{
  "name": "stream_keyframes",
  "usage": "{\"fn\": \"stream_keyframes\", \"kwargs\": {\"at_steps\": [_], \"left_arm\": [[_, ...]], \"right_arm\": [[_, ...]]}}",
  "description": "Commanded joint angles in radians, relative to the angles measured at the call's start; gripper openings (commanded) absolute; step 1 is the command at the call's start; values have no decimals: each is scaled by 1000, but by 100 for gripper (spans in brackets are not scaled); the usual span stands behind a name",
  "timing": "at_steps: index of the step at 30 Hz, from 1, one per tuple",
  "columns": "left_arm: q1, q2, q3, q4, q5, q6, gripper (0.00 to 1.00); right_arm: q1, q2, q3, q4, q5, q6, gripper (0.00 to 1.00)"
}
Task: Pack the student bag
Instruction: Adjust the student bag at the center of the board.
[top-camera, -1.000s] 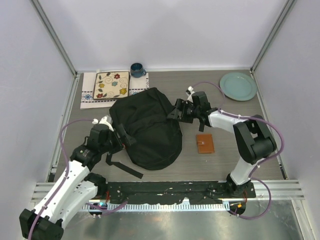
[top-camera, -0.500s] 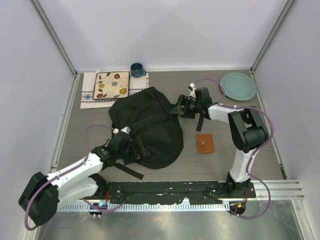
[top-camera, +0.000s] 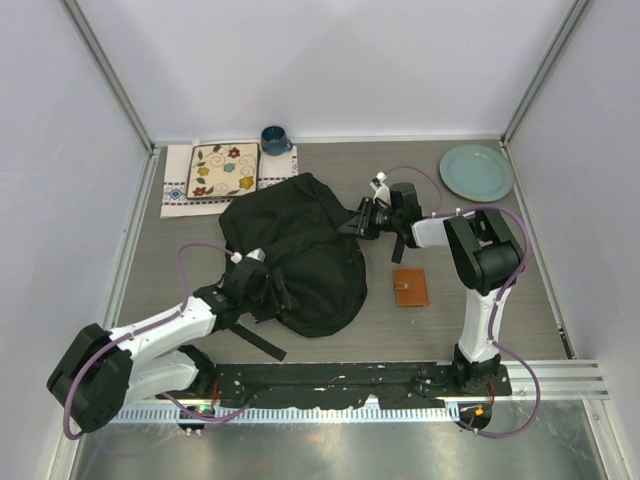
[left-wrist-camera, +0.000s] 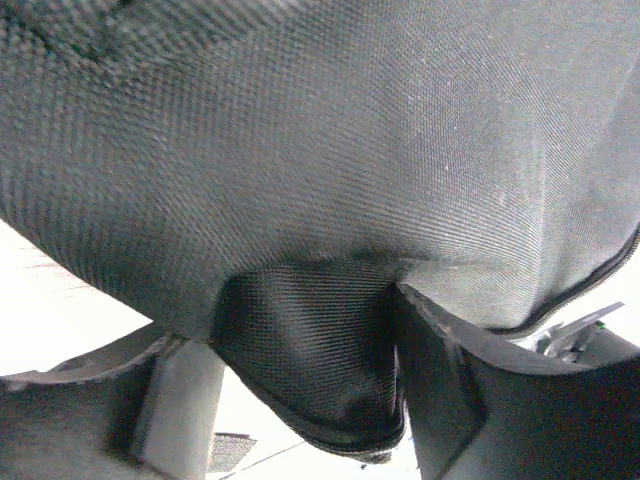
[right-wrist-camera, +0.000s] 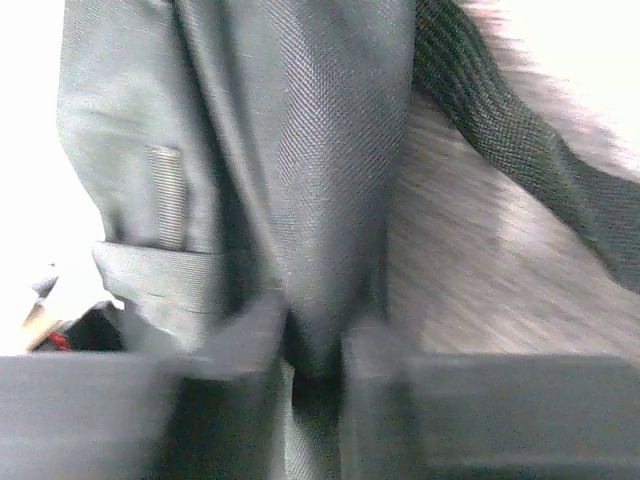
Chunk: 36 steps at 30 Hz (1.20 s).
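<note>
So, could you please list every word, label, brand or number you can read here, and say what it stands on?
None: no readable text appears in any view.
The student bag, brown wallet, floral square plate, blue mug and green plate show no lettering.
The white cloth carries only a decorative pattern.

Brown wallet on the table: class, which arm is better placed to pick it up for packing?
Likely right. The wallet lies right of the student bag, on the right tool's side; the left tool is across the bag.
</note>
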Motion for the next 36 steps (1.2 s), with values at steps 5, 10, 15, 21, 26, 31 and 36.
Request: {"fn": "stream_keyframes", "kwargs": {"at_steps": [5, 10, 15, 21, 26, 31, 36], "left_arm": [[26, 61, 141, -10, -147, 130, 54], [124, 109, 195, 54, -171, 238, 59], [170, 184, 299, 23, -157, 337, 93], [170, 68, 252, -92, -147, 303, 100], [171, -95, 169, -217, -132, 266, 100], [170, -137, 180, -444, -166, 255, 99], [170, -293, 207, -483, -172, 210, 100]], "right_arm": [[1, -206, -249, 257, 88, 160, 1], [15, -392, -491, 381, 278, 249, 1], [95, -453, -614, 411, 430, 327, 1], [185, -462, -648, 359, 524, 357, 30], [184, -475, -596, 242, 567, 303, 33], [184, -452, -567, 228, 554, 285, 40], [184, -461, -553, 193, 559, 271, 53]]}}
